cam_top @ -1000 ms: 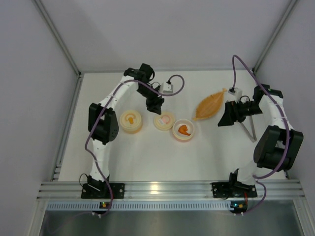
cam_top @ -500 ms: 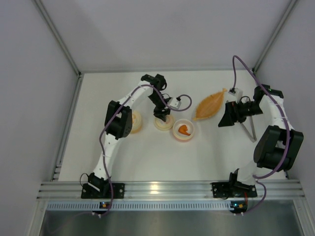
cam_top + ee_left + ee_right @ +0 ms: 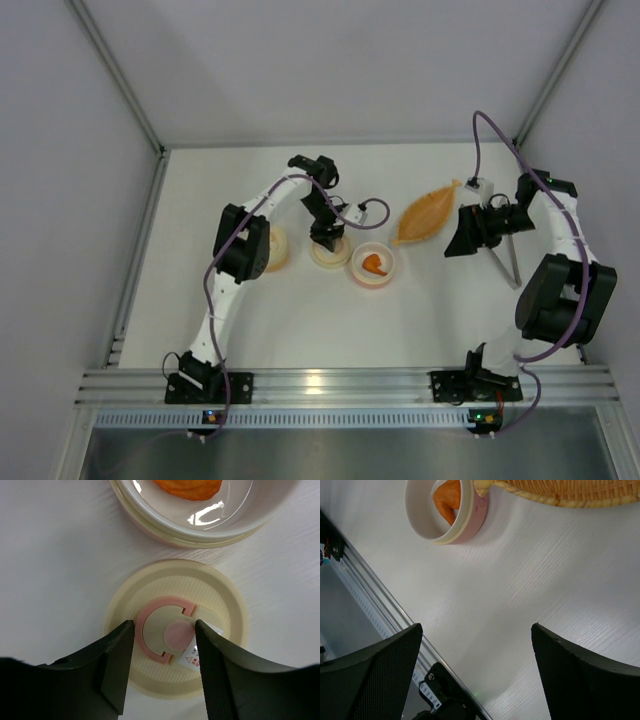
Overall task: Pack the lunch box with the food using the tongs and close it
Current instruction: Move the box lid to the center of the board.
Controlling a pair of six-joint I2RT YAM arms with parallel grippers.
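Left of the middle of the white tabletop [image 3: 300,320], towards its far edge: round yellow-orange plastic tub [image 3: 279,250], half hidden behind the left arm, so lidded or not cannot be told.

Just right of it, flat on the tabletop: round cream plastic lid [image 3: 332,258] [image 3: 222,605] with a pink C-shaped mark on top.

Directly over that lid: left gripper [image 3: 328,236] [image 3: 164,652], pointing down, jaws part-way apart, one black finger [image 3: 117,665] at each outer side of the pink mark. Right at the mark's edges in the wrist view, but pressing or merely close cannot be told.

Just beside the lid, towards the near-right: round pink plastic tub [image 3: 356,270] [image 3: 200,536] [image 3: 472,527], uncovered, with cream rim. Inside it: small orange wedge-like toy piece [image 3: 373,264] [image 3: 187,487] [image 3: 447,500].

Further right and nearer the far edge: orange woven leaf-shaped dish [image 3: 428,212] [image 3: 570,490], lying slantwise.

Just right of the dish, above bare tabletop: right gripper [image 3: 455,238] [image 3: 476,635], jaws spread wide, nothing between them.

Near the right edge, partly under the right arm: long thin silver-grey metal tongs [image 3: 507,268], lying on the tabletop, apart from both grippers.
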